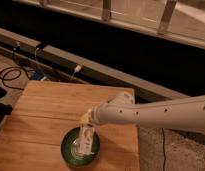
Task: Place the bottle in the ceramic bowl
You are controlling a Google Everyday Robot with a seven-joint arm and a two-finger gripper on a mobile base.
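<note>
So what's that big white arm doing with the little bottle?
The robot's arm reaches over the wooden table, and its tool sits just above the green bowl. The bottle hangs upright below the tool, right over the bowl's inside. Whether it already touches the bowl's bottom can't be told. It looks like the robot is putting the bottle into the bowl.
</note>
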